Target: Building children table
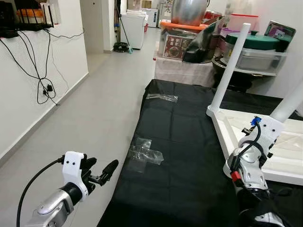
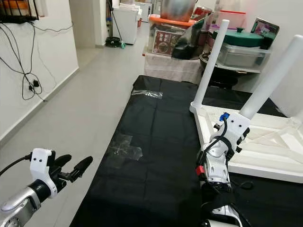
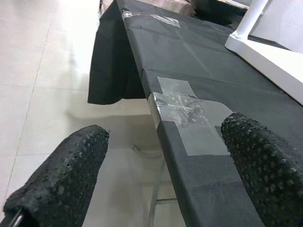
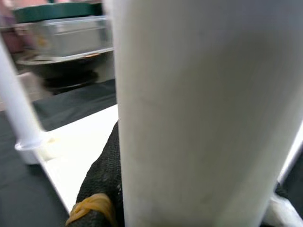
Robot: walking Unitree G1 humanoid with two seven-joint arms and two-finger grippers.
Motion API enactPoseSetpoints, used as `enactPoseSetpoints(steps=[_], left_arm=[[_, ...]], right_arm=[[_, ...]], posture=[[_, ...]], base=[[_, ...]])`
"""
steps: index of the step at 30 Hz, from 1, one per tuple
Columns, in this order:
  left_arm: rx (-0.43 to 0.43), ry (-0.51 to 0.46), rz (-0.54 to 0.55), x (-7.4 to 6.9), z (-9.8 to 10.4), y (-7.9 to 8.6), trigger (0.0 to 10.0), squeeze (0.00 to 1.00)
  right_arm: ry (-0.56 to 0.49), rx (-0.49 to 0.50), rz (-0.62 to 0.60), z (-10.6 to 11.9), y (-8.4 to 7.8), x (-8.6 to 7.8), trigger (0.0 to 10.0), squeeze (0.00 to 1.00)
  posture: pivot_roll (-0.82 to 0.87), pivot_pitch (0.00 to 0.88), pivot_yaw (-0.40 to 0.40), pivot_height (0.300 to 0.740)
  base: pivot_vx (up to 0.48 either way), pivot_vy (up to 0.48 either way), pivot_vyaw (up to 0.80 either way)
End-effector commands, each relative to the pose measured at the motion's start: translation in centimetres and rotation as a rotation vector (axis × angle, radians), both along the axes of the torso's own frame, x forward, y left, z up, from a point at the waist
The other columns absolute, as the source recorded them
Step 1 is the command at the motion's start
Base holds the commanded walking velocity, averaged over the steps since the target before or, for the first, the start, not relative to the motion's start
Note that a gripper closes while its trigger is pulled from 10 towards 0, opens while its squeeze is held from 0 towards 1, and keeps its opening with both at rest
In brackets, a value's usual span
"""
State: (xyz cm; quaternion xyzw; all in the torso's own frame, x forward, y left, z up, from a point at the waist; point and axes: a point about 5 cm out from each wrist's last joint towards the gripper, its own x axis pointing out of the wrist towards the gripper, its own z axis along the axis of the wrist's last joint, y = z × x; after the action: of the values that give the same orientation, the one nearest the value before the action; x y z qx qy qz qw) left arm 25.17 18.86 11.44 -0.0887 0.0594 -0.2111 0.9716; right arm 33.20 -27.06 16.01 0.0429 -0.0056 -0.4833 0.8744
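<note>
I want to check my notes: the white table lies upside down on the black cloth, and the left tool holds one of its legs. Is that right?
Not quite. The right tool holds the table leg; the right eye view shows it. The left tool is open, off the edge of the black cloth. The white table does lie upside down there.

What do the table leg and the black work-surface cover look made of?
Table leg: smooth matte white tube, likely painted wood or plastic; the right wrist view shows no grain, so it stays open. The right gripper is partway up it. Black cover: thin sheet, probably plastic or fabric; it creases, drapes over the edge and is taped down.
</note>
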Motion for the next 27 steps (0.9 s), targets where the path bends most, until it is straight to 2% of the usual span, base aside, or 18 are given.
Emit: enactPoseSetpoints(steps=[1,8,11,16,21,23,27], left_arm=[[-0.008,0.01,-0.022,-0.1,-0.1,-0.2,10.0,0.0],[-0.018,0.01,-0.032,-0.2,-0.1,-0.3,10.0,0.0],[-0.02,0.014,-0.037,-0.3,-0.2,-0.2,10.0,0.0],[-0.02,0.015,-0.04,-0.3,-0.2,-0.4,10.0,0.0],[-0.02,0.016,-0.041,-0.4,-0.2,-0.4,10.0,0.0],[-0.018,0.017,-0.041,-0.4,-0.3,-0.4,10.0,0.0],[-0.016,0.019,-0.041,-0.4,-0.4,-0.4,10.0,0.0]], right_arm=[[0.289,0.041,-0.196,-5.5,-1.8,-3.0,10.0,0.0],[0.309,0.052,-0.231,-5.6,-1.6,-3.2,10.0,0.0],[0.289,-0.002,-0.158,-4.7,-1.2,-2.4,10.0,0.0],[0.281,-0.062,-0.104,-3.9,-0.9,-1.7,10.0,0.0],[0.277,-0.09,-0.054,-3.6,-0.6,-1.4,10.0,0.0],[0.276,-0.12,0.025,-3.5,-0.2,-1.0,10.0,0.0],[0.268,-0.132,0.105,-3.5,0.2,-0.6,10.0,0.0]], posture=[[0.06,0.0,-0.063,0.74],[0.06,0.0,-0.065,0.74],[0.06,0.0,-0.065,0.74],[0.06,0.0,-0.07,0.74],[0.06,0.0,-0.072,0.74],[0.06,0.0,-0.072,0.74],[0.06,0.0,-0.072,0.74]], base=[[0.0,0.0,0.0],[0.0,0.0,0.0],[0.0,0.0,0.0],[0.0,0.0,0.0],[0.0,0.0,0.0],[0.0,0.0,0.0],[0.0,0.0,0.0]])
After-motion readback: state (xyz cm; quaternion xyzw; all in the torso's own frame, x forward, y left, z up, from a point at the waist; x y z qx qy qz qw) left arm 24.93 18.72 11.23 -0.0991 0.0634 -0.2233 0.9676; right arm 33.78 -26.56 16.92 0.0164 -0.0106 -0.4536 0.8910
